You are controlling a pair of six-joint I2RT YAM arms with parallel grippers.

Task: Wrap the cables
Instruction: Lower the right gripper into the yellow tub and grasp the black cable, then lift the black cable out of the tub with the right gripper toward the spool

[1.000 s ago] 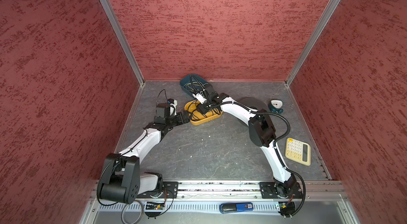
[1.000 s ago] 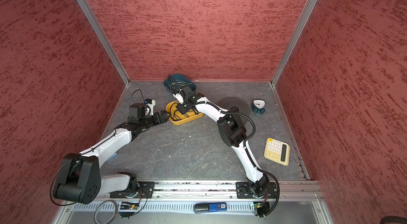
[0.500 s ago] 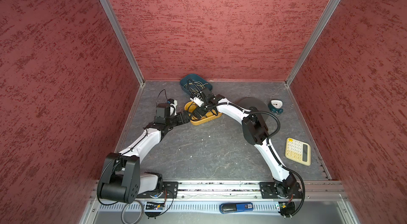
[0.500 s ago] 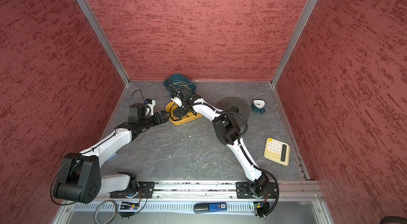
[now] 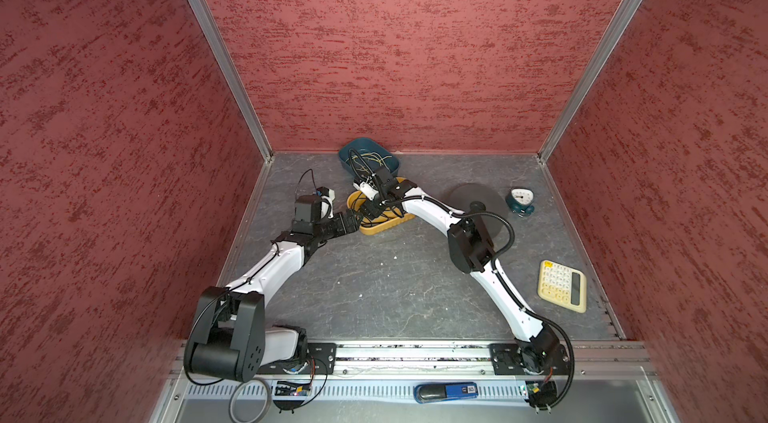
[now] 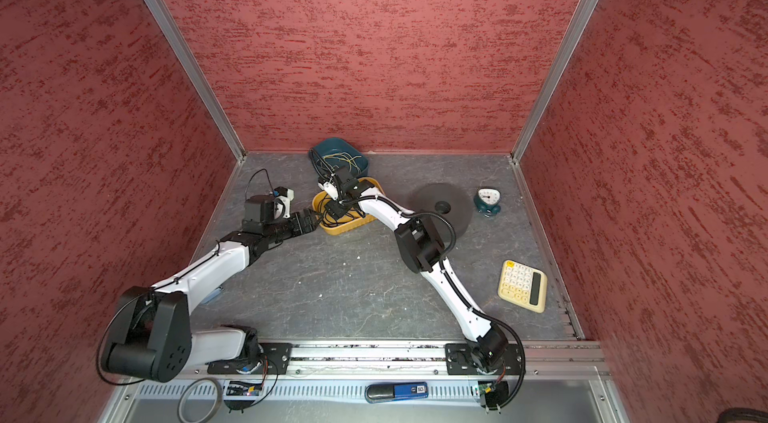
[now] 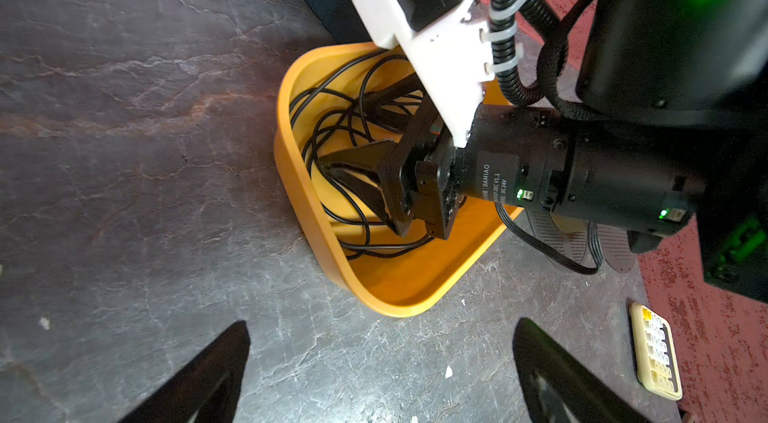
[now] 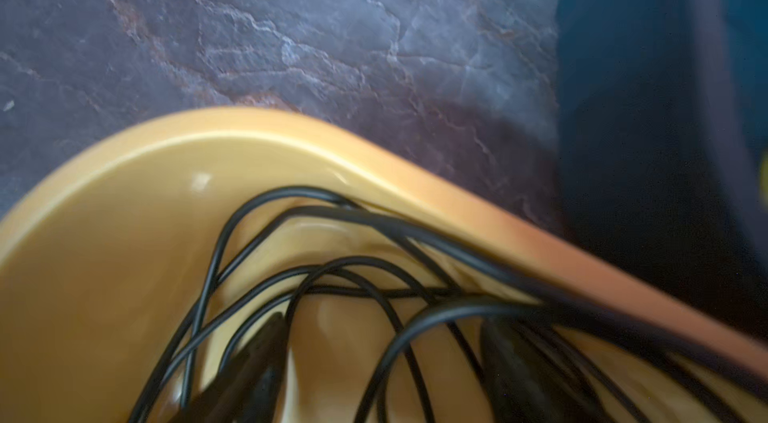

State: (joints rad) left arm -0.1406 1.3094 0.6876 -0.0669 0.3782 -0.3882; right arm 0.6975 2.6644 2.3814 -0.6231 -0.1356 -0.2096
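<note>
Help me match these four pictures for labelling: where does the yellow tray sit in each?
In a top view: yellow tray near the centre.
In a top view: just left of centre.
Left wrist view: middle of the picture.
Right wrist view: fills the lower half, blurred.
Shared landmark: dark blue bin beside it.

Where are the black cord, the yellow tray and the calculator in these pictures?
black cord [image 8: 465,308], right wrist view, a loop inside the tray
yellow tray [image 7: 407,279], left wrist view, bare inner wall
calculator [image 5: 557,283], a top view, its keys
</note>
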